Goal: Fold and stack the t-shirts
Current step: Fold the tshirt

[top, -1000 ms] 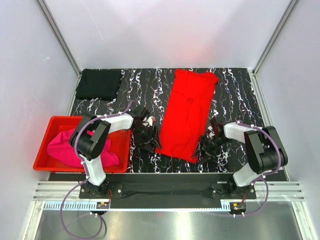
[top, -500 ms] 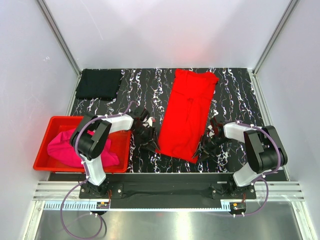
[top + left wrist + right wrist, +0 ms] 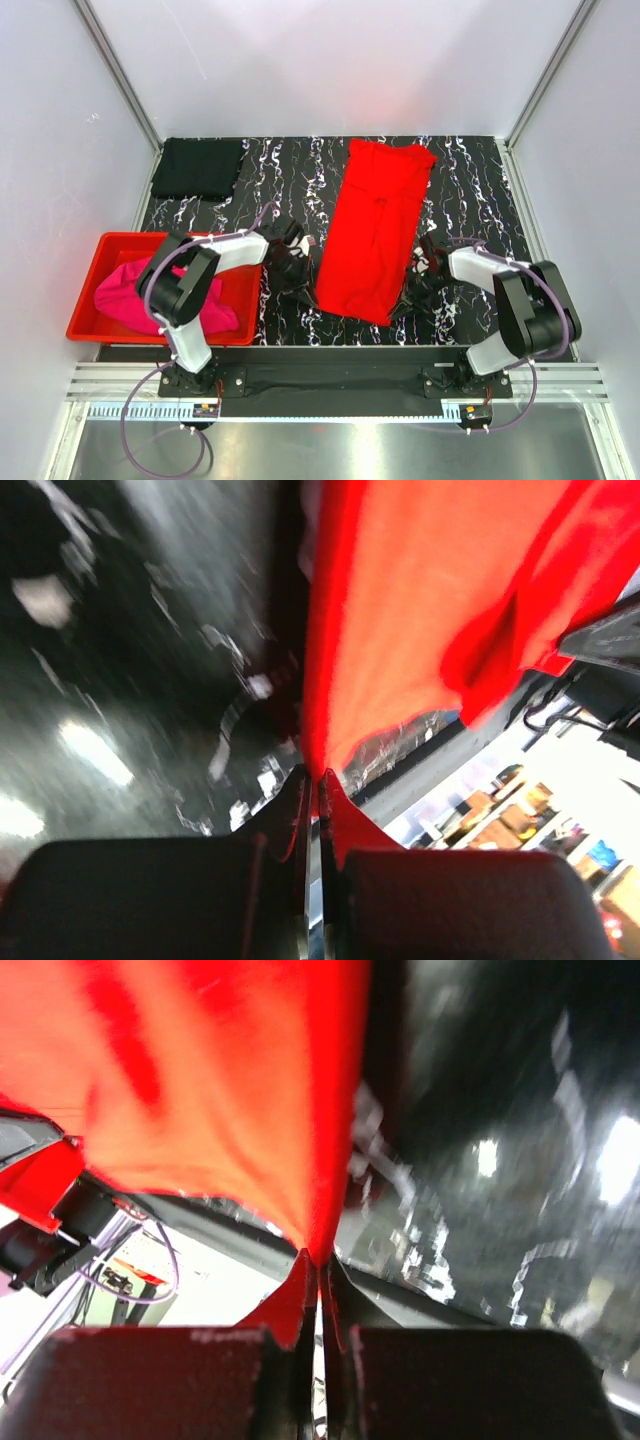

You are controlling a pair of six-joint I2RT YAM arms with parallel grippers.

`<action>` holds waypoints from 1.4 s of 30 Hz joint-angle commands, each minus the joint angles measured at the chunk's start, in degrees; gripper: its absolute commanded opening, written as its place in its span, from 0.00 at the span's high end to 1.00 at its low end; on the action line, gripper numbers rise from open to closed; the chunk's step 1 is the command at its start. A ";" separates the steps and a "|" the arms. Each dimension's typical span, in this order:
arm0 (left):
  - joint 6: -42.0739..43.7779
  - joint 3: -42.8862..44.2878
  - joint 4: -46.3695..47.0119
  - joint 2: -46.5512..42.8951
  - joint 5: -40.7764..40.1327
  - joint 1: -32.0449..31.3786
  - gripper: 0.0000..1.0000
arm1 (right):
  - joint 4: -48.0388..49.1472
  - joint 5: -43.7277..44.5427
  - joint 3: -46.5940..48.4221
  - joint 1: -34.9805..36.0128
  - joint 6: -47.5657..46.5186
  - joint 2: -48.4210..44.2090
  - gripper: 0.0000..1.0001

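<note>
A bright red t-shirt (image 3: 375, 228) lies as a long narrow strip down the middle of the black marbled table. My left gripper (image 3: 308, 283) is shut on its near left edge, the red cloth (image 3: 400, 610) pinched between the fingertips. My right gripper (image 3: 405, 293) is shut on the near right edge, where red cloth (image 3: 200, 1090) rises from its closed tips. A folded black t-shirt (image 3: 198, 167) rests at the far left corner. The magenta pink t-shirt (image 3: 135, 288) lies bunched in the red bin (image 3: 90, 272).
The red plastic bin stands at the near left beside the left arm. Metal frame posts and white walls close in the table at the back and sides. A rail runs along the near edge by the arm bases.
Both grippers have closed from open onto the near edges of the red t-shirt. Its near end has drawn slightly narrower between them.
</note>
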 commanded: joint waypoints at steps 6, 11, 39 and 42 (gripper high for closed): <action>4.29 6.55 -10.79 -12.25 -4.27 -0.71 1.00 | -12.43 4.10 4.86 0.95 -0.02 -10.31 1.00; 5.79 18.50 -15.28 -7.87 -5.95 0.17 1.00 | -15.16 9.91 13.74 -1.24 -0.89 -6.63 1.00; -3.35 59.39 -6.14 26.86 -1.90 8.25 1.00 | -17.72 2.01 58.66 -16.72 -10.39 32.75 1.00; -5.10 59.47 -4.56 27.91 -0.86 8.96 0.97 | -17.45 2.18 58.84 -16.72 -10.04 33.45 1.00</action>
